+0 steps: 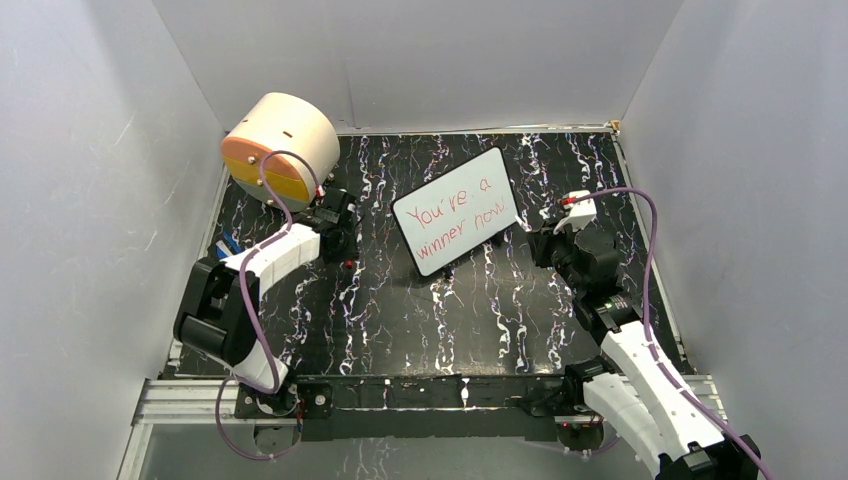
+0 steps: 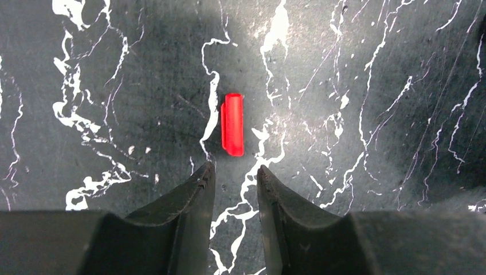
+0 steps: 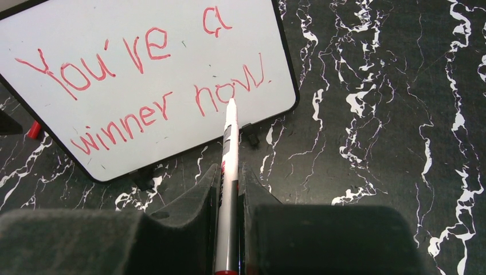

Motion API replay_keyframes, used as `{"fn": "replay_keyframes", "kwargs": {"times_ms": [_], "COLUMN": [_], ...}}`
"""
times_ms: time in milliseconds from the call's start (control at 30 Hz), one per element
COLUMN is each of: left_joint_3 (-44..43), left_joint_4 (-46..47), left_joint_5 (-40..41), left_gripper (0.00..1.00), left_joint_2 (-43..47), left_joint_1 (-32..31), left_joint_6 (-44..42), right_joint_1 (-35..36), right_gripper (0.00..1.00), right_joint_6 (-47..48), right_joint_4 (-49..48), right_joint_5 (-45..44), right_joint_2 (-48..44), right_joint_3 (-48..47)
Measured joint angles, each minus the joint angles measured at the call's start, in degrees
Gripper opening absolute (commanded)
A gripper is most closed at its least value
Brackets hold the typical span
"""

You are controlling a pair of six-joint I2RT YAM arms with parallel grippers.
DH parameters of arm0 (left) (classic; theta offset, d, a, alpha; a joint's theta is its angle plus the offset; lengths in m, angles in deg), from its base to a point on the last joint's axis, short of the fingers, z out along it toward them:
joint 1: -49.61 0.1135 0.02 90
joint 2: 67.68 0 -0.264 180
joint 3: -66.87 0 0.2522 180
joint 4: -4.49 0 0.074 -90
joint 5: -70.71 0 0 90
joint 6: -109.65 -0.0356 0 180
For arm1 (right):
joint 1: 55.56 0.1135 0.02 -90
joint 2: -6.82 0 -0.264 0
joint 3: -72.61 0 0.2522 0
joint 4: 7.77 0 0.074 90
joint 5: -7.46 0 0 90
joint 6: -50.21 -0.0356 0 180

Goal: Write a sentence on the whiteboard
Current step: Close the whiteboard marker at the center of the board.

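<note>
The whiteboard (image 1: pixel 470 207) stands tilted on small black feet at mid-table, and the right wrist view shows it close up as a whiteboard (image 3: pixel 172 23) filling the upper left. The sentence (image 1: pixel 437 213) reads "You're a winner now" in red, in two slanted lines (image 3: pixel 91 69). My right gripper (image 3: pixel 228 170) is shut on a white marker (image 3: pixel 229 143). The marker's tip is at the word "now"; whether it touches the board I cannot tell. My left gripper (image 2: pixel 234 169) hangs over the table, jaws slightly apart and empty. A red marker cap (image 2: pixel 232 124) lies just ahead of it.
A beige drum (image 1: pixel 290 135) with an orange face lies at the back left, near the left arm. A small blue object (image 1: pixel 228 243) sits by the left wall. White walls close in the black marbled table (image 1: pixel 440 330) on three sides.
</note>
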Motion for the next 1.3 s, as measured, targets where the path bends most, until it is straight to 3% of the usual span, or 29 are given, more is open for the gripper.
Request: {"fn": "replay_keyframes", "kwargs": {"times_ms": [767, 1133, 1300], "left_joint_3": [-2.34, -3.41, -4.24], "left_joint_4": [1.95, 1.86, 1.95], "left_joint_5": [0.5, 2.78, 3.41], "left_gripper": [0.22, 0.24, 0.13], "left_joint_2": [-8.72, -9.77, -10.58], "left_joint_1": [-0.37, -0.61, -0.61], "left_joint_6": [-1.42, -1.77, -1.79], "right_joint_1": [0.0, 0.0, 0.0], "right_gripper": [0.0, 0.0, 0.0], "right_joint_6": [0.0, -0.02, -0.02], "right_joint_4": [-0.02, -0.07, -0.04], "right_joint_5": [0.39, 0.63, 0.63], "right_joint_2": [0.11, 0.44, 0.42], "right_joint_3": [0.13, 0.83, 0.83]}}
